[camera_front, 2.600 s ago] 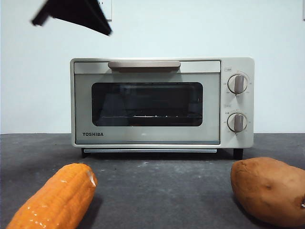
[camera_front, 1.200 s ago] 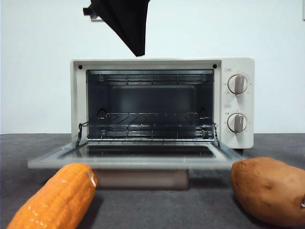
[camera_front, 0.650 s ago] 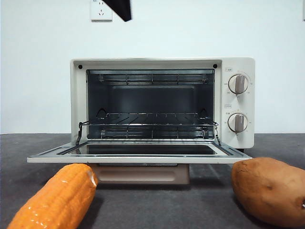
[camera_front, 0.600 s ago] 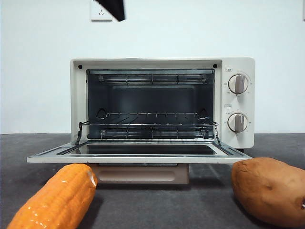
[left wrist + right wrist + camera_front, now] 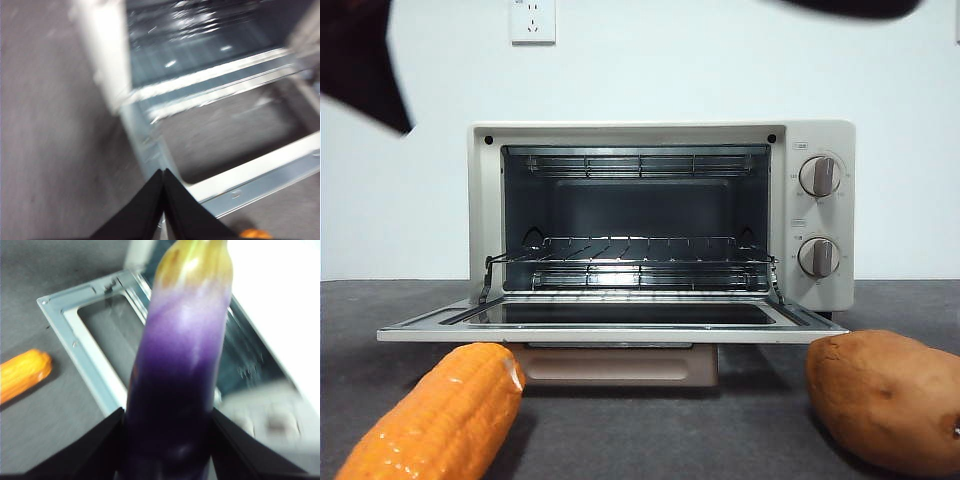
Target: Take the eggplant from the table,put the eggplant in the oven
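Right wrist view shows the right claw (image 5: 167, 440) clamped on the eggplant (image 5: 182, 365), its two black jaws pressed against the dark purple body on either side, with the yellowish-green stem end pointing away from the camera. The eggplant hangs in the air above the oven's (image 5: 280, 340) open door (image 5: 90, 340), and the corn cob (image 5: 22, 372) lies on the dark grey worktop (image 5: 50, 435) beyond the door's outer edge. Left wrist view, blurred, shows the left claw (image 5: 163, 187) with its jaws pressed together and gripping nothing, above the corner of the lowered door (image 5: 250, 175) and the worktop (image 5: 50, 125) beside the oven. Front view has the oven (image 5: 660, 215) with its door (image 5: 610, 325) folded down flat and the wire rack (image 5: 635, 250) bare inside. The corn cob (image 5: 435, 415) lies near the door's left corner, the sweet potato (image 5: 885, 395) near its right. A dark arm shape crosses the top left corner, and another dark shape dips in at the top edge right of the middle.
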You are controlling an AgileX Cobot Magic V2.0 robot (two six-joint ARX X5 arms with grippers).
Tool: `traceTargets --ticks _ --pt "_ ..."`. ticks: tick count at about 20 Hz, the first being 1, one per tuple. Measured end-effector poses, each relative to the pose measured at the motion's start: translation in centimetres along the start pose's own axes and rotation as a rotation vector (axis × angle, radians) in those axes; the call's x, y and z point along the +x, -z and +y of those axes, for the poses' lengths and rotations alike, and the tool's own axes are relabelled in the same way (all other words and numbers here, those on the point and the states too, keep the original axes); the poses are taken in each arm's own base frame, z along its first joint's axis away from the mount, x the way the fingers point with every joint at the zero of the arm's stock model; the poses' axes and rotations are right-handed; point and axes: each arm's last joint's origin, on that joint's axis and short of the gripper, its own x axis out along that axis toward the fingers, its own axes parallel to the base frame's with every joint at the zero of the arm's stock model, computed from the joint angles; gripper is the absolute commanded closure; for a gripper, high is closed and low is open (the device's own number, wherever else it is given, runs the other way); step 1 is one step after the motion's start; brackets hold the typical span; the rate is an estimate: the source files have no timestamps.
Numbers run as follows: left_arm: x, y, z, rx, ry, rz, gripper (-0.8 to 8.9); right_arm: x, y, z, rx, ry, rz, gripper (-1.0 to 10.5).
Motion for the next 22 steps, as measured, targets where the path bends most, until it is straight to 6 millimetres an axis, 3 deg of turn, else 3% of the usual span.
traceTargets --ticks 2,7,14,17,22 --pt "0.5 1.8 1.0 -0.051 -0.034 -0.001 8.08 3.3 -1.2 0.8 -0.078 0.008 0.012 7.9" --pt "1.6 4.2 2.7 -0.142 -0.101 0.026 8.08 10.6 -3.2 1.7 -0.248 0.073 -0.017 7.9" --pt "1.7 4.3 2.8 -0.17 -0.103 0.022 8.08 18.4 -2.2 1.0 -0.422 0.302 0.148 7.9" --pt "1.7 4.3 2.8 -0.17 -0.103 0.02 8.08 20.8 -1.6 0.6 -0.452 0.346 0.189 7.9" --pt "1.7 4.3 2.8 -0.17 -0.102 0.018 8.08 23.0 -0.8 0.8 -0.485 0.371 0.244 7.1"
